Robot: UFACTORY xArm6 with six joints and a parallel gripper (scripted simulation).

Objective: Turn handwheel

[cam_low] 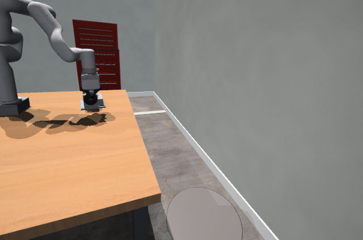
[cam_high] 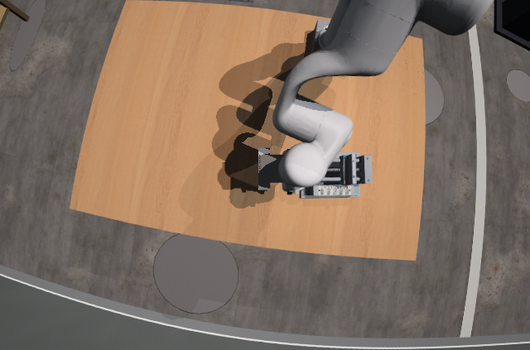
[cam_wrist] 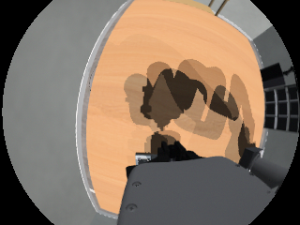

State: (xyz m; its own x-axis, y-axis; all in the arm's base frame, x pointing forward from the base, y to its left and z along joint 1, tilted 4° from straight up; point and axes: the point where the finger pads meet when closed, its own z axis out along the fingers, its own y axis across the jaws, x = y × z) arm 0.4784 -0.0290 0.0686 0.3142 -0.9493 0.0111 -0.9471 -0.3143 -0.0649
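Currently tool (cam_low: 90, 94) points straight down over small grey fixture (cam_high: 361, 168) on wooden surface (cam_high: 149, 123), fingers clamped on black handwheel (cam_low: 90, 99) at fixture's end facing exterior camera. Fixture sits toward far right part of surface, well away from arm's base (cam_low: 23, 105). Scale strip (cam_high: 331, 190) with tiny red pointer (cam_high: 344, 184) shows along fixture's edge in top view; numbers too small to read. Judgement: grasp done, turning under way or about to start; whether pointer reads target, cannot tell. Cranking likely remains.
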